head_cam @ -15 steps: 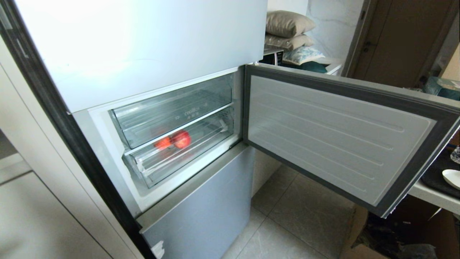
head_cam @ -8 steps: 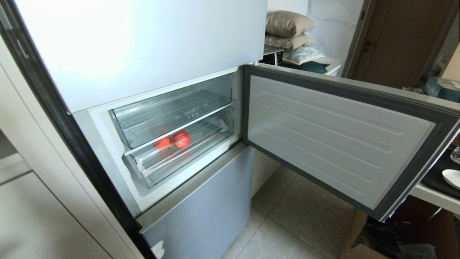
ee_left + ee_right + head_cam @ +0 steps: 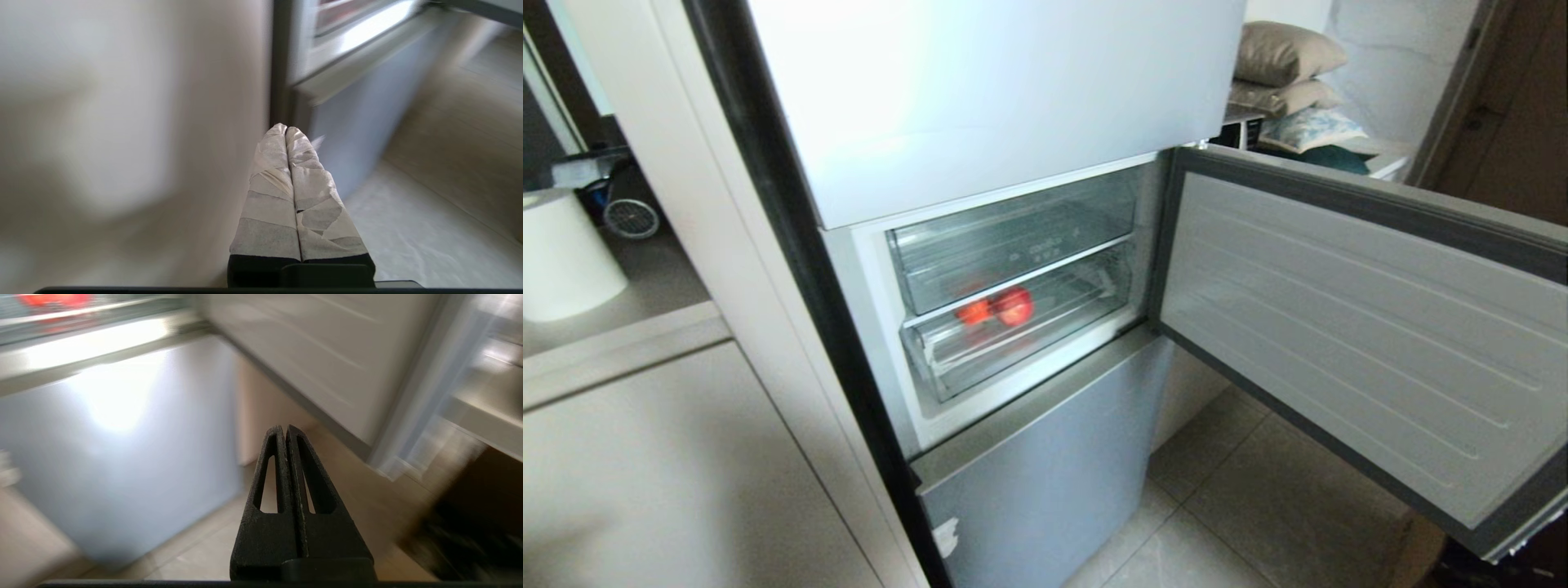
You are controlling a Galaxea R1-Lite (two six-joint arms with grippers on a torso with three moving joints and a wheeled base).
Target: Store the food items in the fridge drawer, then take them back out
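Two food items lie side by side in the fridge drawer (image 3: 1045,339): a red one (image 3: 1014,305) and a smaller orange-red one (image 3: 973,311). This lower clear drawer sits pushed in, behind the open compartment's front. The food items show as a red blur (image 3: 53,299) in the right wrist view. Neither arm appears in the head view. My left gripper (image 3: 286,130), its fingers wrapped in pale tape, is shut and empty, low beside the fridge's dark left edge. My right gripper (image 3: 284,428) is shut and empty, low before the fridge's bottom door.
A clear bin with printed lettering (image 3: 1013,249) sits above the drawer. The compartment door (image 3: 1339,327) swings wide to the right. The bottom fridge door (image 3: 1045,474) is closed. A counter (image 3: 621,335) with a white cylinder (image 3: 564,257) is on the left. Pillows (image 3: 1282,53) are stacked behind.
The whole head picture has slid to the right, so the camera has turned left and the counter on the left has come into view. The food items and drawer keep their place in the fridge.
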